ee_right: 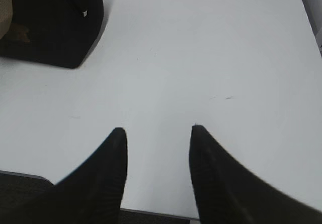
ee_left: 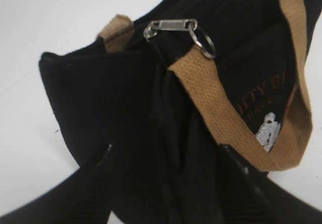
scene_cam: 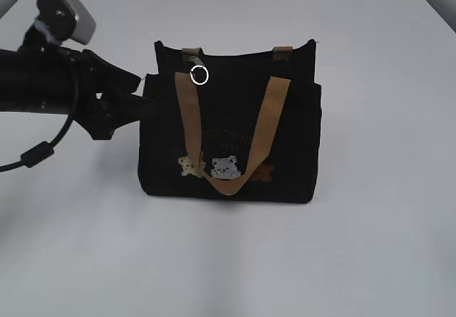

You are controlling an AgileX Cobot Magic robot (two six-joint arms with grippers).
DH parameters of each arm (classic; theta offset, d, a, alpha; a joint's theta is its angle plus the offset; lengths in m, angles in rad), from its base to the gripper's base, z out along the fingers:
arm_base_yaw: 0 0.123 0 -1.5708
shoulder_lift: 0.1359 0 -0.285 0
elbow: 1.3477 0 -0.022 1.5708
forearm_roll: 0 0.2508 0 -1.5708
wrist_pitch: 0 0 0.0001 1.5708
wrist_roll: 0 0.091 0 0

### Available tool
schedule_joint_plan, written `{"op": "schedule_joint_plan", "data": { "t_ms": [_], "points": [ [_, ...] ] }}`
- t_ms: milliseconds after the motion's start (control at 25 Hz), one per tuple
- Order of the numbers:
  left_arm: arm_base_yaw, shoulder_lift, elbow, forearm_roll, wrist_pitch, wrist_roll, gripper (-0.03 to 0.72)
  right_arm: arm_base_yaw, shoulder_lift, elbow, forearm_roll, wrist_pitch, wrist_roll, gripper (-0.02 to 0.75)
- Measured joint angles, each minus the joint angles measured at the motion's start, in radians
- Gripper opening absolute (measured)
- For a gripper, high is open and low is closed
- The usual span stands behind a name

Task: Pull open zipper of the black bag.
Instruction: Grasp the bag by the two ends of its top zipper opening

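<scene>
The black bag (scene_cam: pixel 292 139) stands upright in the middle of the white table. Its zipper pull (scene_cam: pixel 197 68) with a silvery ring lies near the left end of the top edge, above the front tan handle (scene_cam: pixel 188 117). My left gripper (scene_cam: pixel 142 96) is at the bag's left end. In the left wrist view its fingers stand apart on either side of the bag's end fold, the gripper (ee_left: pixel 166 146) open, with the zipper pull (ee_left: pixel 171 26) beyond it and untouched. My right gripper (ee_right: pixel 157 129) hovers open and empty over bare table, right of the bag (ee_right: pixel 55 22).
The white table (scene_cam: pixel 370 246) stretches all around the bag. The left arm and its cable (scene_cam: pixel 35 153) come in from the left edge. The table's near edge (ee_right: pixel 151 215) shows below the right gripper.
</scene>
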Motion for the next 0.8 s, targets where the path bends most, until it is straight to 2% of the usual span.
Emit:
{"op": "schedule_joint_plan", "data": {
  "t_ms": [120, 200, 280, 360, 400, 480, 640, 800],
  "points": [
    [-0.022, 0.06, -0.03, -0.008, -0.023, 0.033, 0.482, 0.0, 0.0, 0.0, 0.001, 0.0, 0.0, 0.327],
    [-0.024, 0.096, -0.036, -0.029, -0.02, 0.042, 0.459, 0.0, 0.0, 0.0, 0.005, 0.0, 0.0, 0.327],
    [-0.026, 0.124, -0.036, -0.04, -0.03, 0.051, 0.33, 0.0, 0.0, 0.0, 0.024, 0.0, -0.017, 0.327],
    [-0.027, 0.14, -0.036, -0.046, -0.019, 0.056, 0.123, 0.0, 0.015, -0.005, 0.083, -0.004, -0.072, 0.327],
    [-0.027, 0.144, -0.036, -0.047, -0.011, 0.057, 0.076, 0.0, 0.039, -0.012, 0.131, -0.022, -0.122, 0.327],
    [-0.027, 0.145, -0.036, -0.049, -0.009, 0.058, 0.069, 0.0, 0.13, -0.027, 0.247, -0.109, -0.244, 0.327],
    [-0.027, 0.145, -0.036, -0.05, -0.008, 0.058, 0.069, 0.0, 0.409, -0.055, 0.594, -0.364, -0.542, 0.327],
    [-0.027, 0.145, -0.036, -0.051, -0.004, 0.058, 0.069, 0.004, 0.79, -0.161, 0.922, -0.428, -0.846, 0.326]
  ]
}}
